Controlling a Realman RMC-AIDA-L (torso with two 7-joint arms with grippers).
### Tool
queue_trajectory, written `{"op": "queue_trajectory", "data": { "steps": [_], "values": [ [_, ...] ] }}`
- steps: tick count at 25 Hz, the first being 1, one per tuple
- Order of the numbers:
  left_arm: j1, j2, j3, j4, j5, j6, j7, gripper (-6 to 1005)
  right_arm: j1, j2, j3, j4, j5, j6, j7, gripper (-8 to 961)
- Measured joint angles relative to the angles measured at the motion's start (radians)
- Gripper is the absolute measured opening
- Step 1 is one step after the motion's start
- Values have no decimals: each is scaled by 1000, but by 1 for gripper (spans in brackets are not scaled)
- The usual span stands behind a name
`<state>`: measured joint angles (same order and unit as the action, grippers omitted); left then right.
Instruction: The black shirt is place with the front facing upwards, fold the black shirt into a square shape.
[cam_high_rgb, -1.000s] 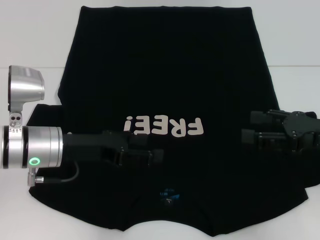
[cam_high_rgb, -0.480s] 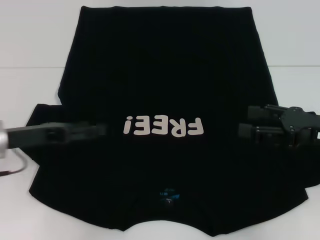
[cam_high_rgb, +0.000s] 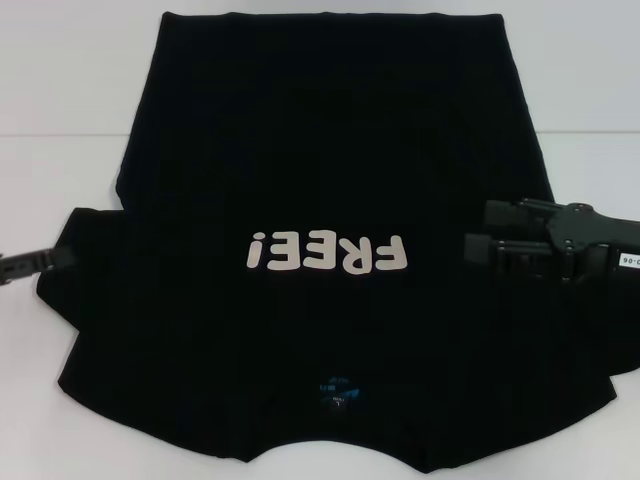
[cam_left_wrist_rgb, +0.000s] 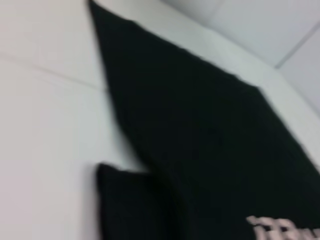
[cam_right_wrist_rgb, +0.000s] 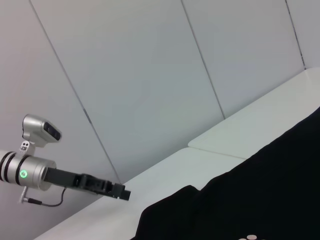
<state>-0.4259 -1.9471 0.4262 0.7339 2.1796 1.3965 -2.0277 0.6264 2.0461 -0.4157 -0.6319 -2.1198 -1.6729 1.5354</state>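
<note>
Black shirt (cam_high_rgb: 330, 150) flat; right end effector (cam_high_rgb: 478, 244) apart, left end effector's (cam_high_rgb: 50, 260) spread indiscernible, mostly off-frame.

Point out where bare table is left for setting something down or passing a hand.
Bare table shows beside both sides of the black shirt, above its sleeves. The near and middle area is crowded: shirt spans it, the right tool hovers over the right side, and the left tool sits at the left sleeve edge.
</note>
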Motion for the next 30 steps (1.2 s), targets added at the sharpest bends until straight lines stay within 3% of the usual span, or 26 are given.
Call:
{"op": "queue_trajectory", "data": {
  "steps": [9, 30],
  "values": [
    [-16, -9, 12, -13, 106, -98, -37, 874, 15, 0, 0, 0, 2, 1, 8, 913],
    [-58, -31, 19, -39, 151, -214, -39, 874, 18, -1, 0, 0, 3, -5, 9, 914]
  ]
}}
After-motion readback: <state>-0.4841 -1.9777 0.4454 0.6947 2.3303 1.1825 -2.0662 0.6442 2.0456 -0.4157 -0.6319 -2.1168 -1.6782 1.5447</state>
